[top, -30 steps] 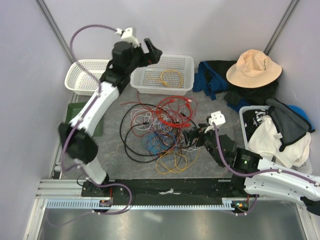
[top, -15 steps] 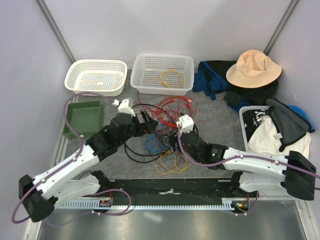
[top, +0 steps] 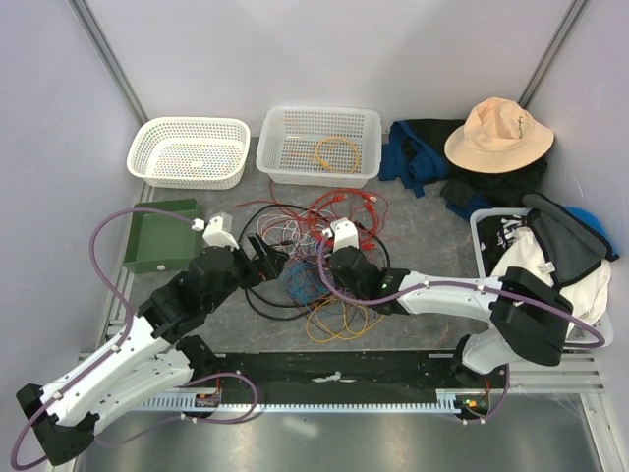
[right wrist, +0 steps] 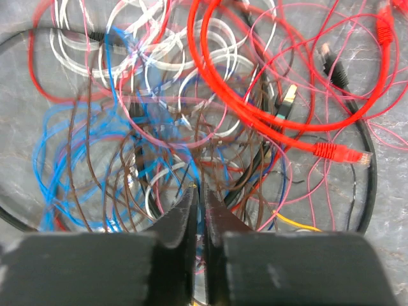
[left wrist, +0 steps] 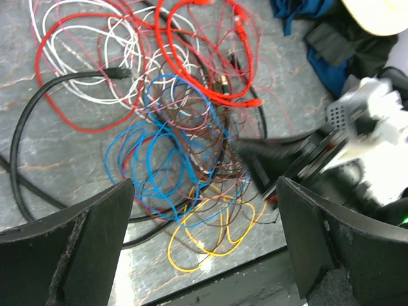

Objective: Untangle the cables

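The cables (top: 316, 239) lie in a loose tangle on the grey table: red, white, blue, brown, pink and yellow wires and a thicker black loop. My right gripper (right wrist: 199, 191) is down in the middle of the cables (right wrist: 191, 121), jaws shut, with thin brown and blue strands at its tips; which strand is pinched I cannot make out. From above, the right gripper (top: 337, 264) sits at the heap's near-right side. My left gripper (left wrist: 204, 191) hangs wide open over the cables (left wrist: 178, 127), gripping nothing. In the top view the left gripper (top: 270, 258) is at the heap's left edge.
Two white baskets stand at the back, the left basket (top: 147, 157) bare, the right basket (top: 280, 162) holding a yellow coil (top: 336, 152). A green bin (top: 162, 236) sits left. A hat (top: 496, 133), dark clothes (top: 418, 152) and a laundry tub (top: 479, 228) fill the right side.
The left arm swung down from the back baskets to the tangle's left edge, staying open. The right gripper moved left into the tangle and shut.
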Controlling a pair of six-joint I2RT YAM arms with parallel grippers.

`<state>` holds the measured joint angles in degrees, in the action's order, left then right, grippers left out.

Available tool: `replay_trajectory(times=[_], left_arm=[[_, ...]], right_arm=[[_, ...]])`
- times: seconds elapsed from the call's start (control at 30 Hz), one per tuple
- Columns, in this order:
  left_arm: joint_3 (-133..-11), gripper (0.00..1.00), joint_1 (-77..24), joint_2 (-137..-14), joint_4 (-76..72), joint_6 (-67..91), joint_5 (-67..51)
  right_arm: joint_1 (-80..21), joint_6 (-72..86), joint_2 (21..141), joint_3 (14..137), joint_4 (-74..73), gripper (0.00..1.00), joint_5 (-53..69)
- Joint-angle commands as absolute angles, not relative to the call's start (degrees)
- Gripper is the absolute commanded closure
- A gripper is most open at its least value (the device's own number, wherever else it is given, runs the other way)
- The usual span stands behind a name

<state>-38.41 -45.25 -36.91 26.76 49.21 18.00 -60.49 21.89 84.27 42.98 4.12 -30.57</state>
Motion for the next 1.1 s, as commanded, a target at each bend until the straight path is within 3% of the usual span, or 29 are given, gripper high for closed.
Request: replay_trajectory(times=[0.0, 0.27, 0.47, 0.73, 0.93, 1.07], left_arm=[[-39.72, 0.00, -45.44, -35.07, 27.16, 47.91, 19.69], [-44.30, 0.00, -45.44, -34.10, 24.09, 42.89, 19.87], [-41.67, 0.00, -45.44, -35.42, 13.81, 41.31, 14.77], [-35.16, 0.00, -45.44, -37.62, -3.41, 37.45, 4.58], [-29.01, 0.00, -45.53, -38.23, -29.41, 32.87, -11.40], [-29.09, 0.00, -47.37, -42.18, -33.75, 27.97, -13.10]], right_arm=[[-59.77, 18.47, 78.50, 47.90, 3.62, 0.99, -31.46], [-59.77, 16.35, 59.35, 54.92, -6.58, 1.00, -30.67], [-59.77, 15.29, 51.34, 61.68, -11.86, 1.00, -30.15], [-59.77, 15.03, 48.96, 70.22, -18.54, 1.00, -27.33], [-59.77, 16.17, 47.64, 71.45, -19.77, 1.00, -26.37], [-59.77, 17.22, 47.46, 71.37, -19.78, 1.00, -25.58]])
